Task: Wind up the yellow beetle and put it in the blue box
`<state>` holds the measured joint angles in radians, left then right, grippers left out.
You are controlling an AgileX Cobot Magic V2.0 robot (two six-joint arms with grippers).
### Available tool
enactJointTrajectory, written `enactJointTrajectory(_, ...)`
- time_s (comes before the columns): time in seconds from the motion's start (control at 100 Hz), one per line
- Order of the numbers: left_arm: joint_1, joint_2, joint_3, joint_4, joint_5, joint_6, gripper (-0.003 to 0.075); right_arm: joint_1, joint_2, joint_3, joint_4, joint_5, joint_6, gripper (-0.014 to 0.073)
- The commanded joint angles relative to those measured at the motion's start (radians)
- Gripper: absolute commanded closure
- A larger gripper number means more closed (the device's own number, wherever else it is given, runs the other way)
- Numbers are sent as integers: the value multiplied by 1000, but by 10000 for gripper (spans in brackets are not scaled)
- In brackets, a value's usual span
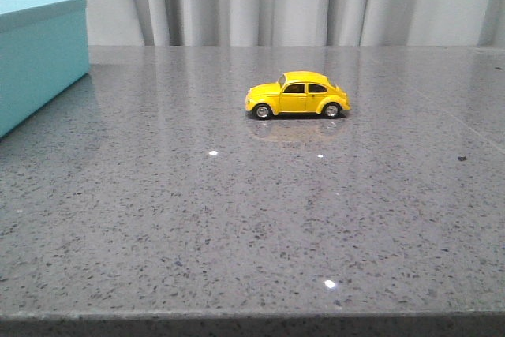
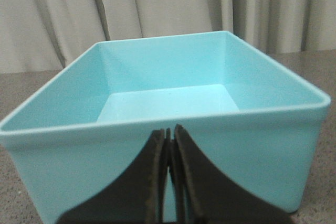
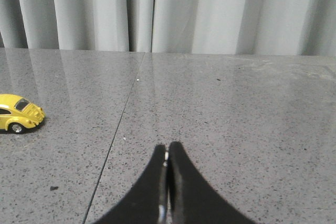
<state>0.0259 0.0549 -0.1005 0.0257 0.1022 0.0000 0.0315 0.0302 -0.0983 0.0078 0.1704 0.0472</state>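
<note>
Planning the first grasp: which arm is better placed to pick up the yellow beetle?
Likely right: the right gripper sees the yellow beetle nearby, while the left gripper faces the blue box.

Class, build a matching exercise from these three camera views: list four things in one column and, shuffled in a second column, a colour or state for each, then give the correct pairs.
Column 1
1. yellow beetle
2. blue box
3. left gripper
4. table

Column 2
A. grey, speckled and glossy
B. fingers pressed together in front of the box wall
C. open at the top, nothing inside
D. standing on its four wheels, side-on in the front view

Pairs: 1-D, 2-C, 3-B, 4-A
</note>
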Motion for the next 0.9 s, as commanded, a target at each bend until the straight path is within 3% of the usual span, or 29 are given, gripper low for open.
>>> enactJointTrajectory(0.0, -8, 75, -95, -19, -69, -16, 739, -6, 74, -104, -8, -15, -5, 646)
enactJointTrajectory(0.15, -8, 191, -194, -19, -67, -16, 695, -6, 169, -196, -8, 5, -5, 564)
enactJointTrajectory(0.22, -9, 236, -234, -19, -69, -16, 596, -6, 207, -229, -8, 5, -5, 498)
enactJointTrajectory(0.35, -10, 305, -292, -26, -71, -16, 331, -6, 279, -280, -8, 3, -5, 379)
enactJointTrajectory(0.42, -10, 339, -317, -19, -72, -16, 261, -6, 314, -306, -8, 3, -5, 342)
enactJointTrajectory(0.73, -10, 403, -329, -36, -102, -16, 258, -5, 389, -323, 3, -86, -5, 336)
enactJointTrajectory(0.89, -10, 409, -331, -36, -119, -16, 258, -5, 462, -413, 3, 17, -5, 336)
